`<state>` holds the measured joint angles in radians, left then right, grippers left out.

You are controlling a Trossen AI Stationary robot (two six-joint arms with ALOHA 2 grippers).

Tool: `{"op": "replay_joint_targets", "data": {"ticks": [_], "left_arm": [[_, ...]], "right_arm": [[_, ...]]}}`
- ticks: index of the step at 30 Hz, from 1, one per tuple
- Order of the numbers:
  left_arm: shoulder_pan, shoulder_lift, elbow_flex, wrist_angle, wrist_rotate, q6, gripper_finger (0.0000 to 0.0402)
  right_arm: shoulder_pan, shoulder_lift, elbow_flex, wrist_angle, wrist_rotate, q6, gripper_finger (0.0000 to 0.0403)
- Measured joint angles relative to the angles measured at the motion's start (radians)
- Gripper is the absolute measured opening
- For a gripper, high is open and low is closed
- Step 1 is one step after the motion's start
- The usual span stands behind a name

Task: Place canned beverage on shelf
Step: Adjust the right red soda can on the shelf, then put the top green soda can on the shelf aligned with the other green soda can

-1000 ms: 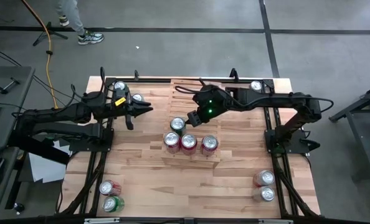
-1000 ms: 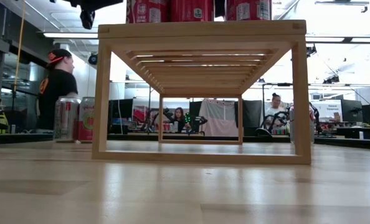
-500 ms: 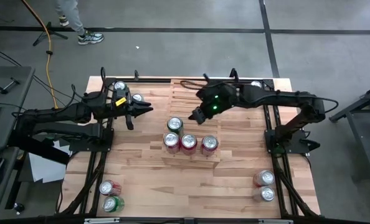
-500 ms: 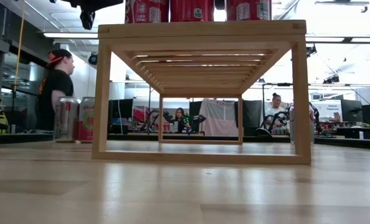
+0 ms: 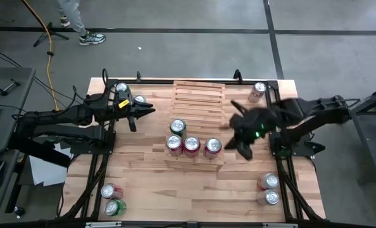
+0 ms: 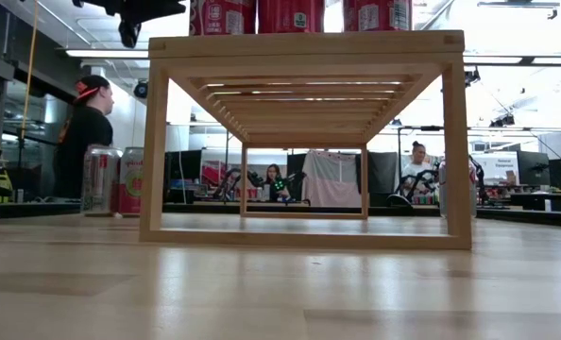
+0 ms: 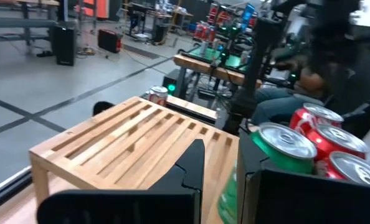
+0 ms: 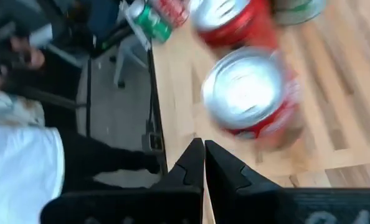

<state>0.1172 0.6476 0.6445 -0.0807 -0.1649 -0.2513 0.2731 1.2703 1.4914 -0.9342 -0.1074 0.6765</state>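
- Right gripper [image 5: 244, 147] off the right end of the shelf [image 5: 199, 101], hanging over bare tabletop [image 5: 194, 190], fingers pressed together on nothing — clenched and empty.
- Left gripper [image 5: 139, 114] parked beside the shelf's left edge, likewise pinched shut, empty.
- Already on the shelf: three red cans [image 5: 192, 145] in a row on the near end, one green can [image 5: 178, 127] just behind them toward the left.
- Likely next pickup: a pair of cans [image 5: 268, 189] at the near right corner of the table, both upright, long axis vertical, lids up. Nearer and to the right of the right gripper, so clearly that arm's reach rather than the left's.
- Another pair near the near left corner [image 5: 111, 198]; those fall to the left arm, judging by position.
- Shelf: pale wood, parallel slats, flat top — matte and ridged.
- Cans: smooth painted cylinders with bright metal tops; probably slippery under a loose pinch.
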Motion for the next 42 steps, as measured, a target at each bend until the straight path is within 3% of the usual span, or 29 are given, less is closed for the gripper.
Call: {"op": "replay_joint_targets", "data": {"ticks": [4, 8, 13, 33, 42], "left_arm": [[0.000, 0.000, 0.000, 0.002, -0.030, -0.001, 0.0003], [0.000, 0.000, 0.000, 0.003, -0.032, -0.009, 0.0003], [0.000, 0.000, 0.000, 0.003, -0.032, -0.028, 0.0003], [0.000, 0.000, 0.000, 0.003, -0.029, -0.034, 0.0003], [0.000, -0.034, 0.001, 0.049, 0.023, -0.017, 0.0003]], "right_arm": [[0.105, 0.044, 0.000, -0.024, 0.142, -0.004, 0.0000], [0.114, 0.087, 0.000, -0.115, 0.249, 0.003, 0.0000], [0.086, 0.138, 0.000, -0.189, 0.257, 0.004, 0.0000], [0.047, 0.164, 0.000, -0.087, 0.260, -0.079, 0.0000], [0.057, 0.083, 0.000, -0.233, 0.269, -0.062, 0.0000]]}}
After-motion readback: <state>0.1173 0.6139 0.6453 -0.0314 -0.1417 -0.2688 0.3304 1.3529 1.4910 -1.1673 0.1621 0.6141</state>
